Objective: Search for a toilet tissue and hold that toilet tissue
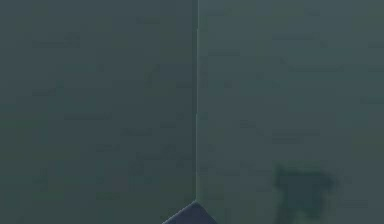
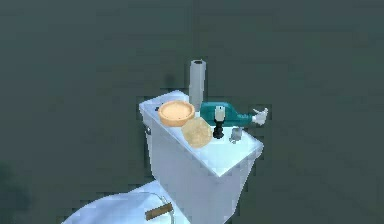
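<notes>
A: Right, room first, biggest thing down?
B: Dark grey-green plain walls (image 1: 100, 100) all round. In the forward view two of them meet in a corner straight ahead, w/ a sliver of dark floor (image 1: 193, 214) at the bottom edge.
A: Surface?
B: Arm side view: white porcelain toilet (image 2: 200, 180), bowl at bottom left, boxy tank above it. The flat white tank lid (image 2: 152, 108) carries everything.
A: Toilet tissue?
B: Closest by shape is a pale grey upright cylinder (image 2: 198, 75), standing at the lid's back edge, approx. mid-lid. Can't confirm it's tissue.
A: What's crowding it?
B: A teal curved thing lying on its side (image 2: 228, 111) just to its right, reaching to the lid's right end. A tan round thing w/ a paler top (image 2: 177, 110) sits in front, to the left. A small black-and-white upright thing (image 2: 218, 127) stands in front of the teal one. All close together; touching or not, can't tell.
A: Gripper state?
B: Can't tell.
</notes>
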### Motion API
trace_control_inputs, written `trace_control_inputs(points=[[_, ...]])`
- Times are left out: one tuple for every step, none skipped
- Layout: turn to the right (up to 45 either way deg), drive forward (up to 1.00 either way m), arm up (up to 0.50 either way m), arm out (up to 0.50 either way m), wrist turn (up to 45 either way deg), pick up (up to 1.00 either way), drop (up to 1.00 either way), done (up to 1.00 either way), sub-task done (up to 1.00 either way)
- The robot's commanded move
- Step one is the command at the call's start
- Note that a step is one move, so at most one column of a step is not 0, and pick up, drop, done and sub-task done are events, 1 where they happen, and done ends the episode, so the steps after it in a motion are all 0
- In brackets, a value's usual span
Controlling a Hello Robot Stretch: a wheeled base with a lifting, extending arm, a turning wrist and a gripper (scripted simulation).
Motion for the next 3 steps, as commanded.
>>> trace_control_inputs(points=[[0.0, 0.0, 0.5, 0.0, 0.0, 0.0, 0.0, 0.0, 0.0], [0.0, 0.0, 0.14, 0.0, 0.0, 0.0, 0.0, 0.0, 0.0], [0.0, 0.0, 0.0, 0.26, 0.0, 0.0, 0.0, 0.0, 0.0]])
